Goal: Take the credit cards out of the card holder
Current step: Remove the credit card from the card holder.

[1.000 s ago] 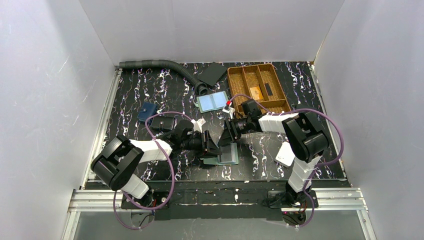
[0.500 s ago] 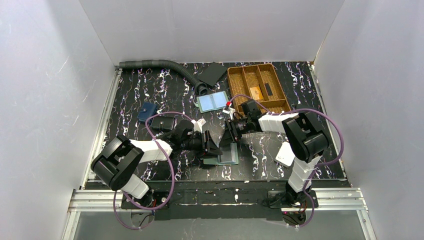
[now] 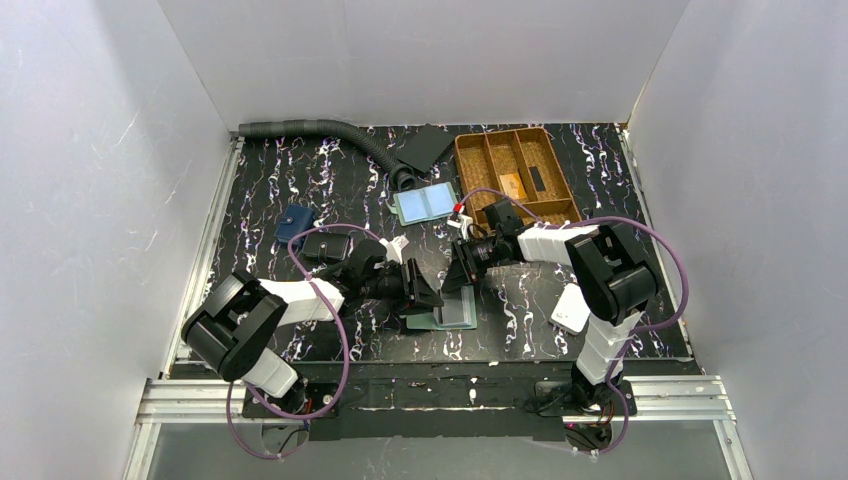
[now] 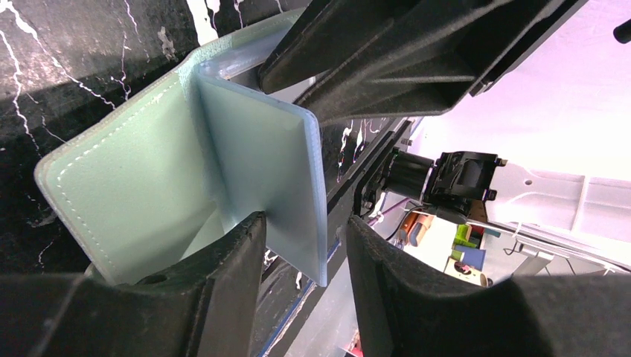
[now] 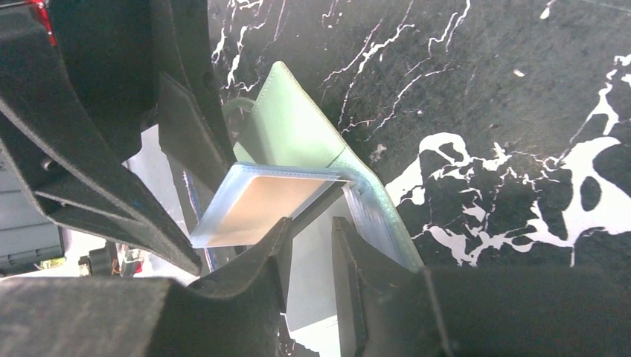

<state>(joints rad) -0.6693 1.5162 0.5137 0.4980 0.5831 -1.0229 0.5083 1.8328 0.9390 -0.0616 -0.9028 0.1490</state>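
Centrally, left fingers [image 4: 216,297] and right fingers [image 5: 238,297] straddle raised card holder [image 4: 126,186] flaps.

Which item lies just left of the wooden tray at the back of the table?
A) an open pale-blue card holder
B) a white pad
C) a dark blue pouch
A: in the top view the open pale-blue card holder lies flat just off the left rim of the wooden tray.

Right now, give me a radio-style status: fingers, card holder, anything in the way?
Left fingers straddle a raised clear sleeve of the teal-green bifold card holder. Right fingers nearly together beside its tan-backed sleeve, grip unclear. Fingers crowd each other.
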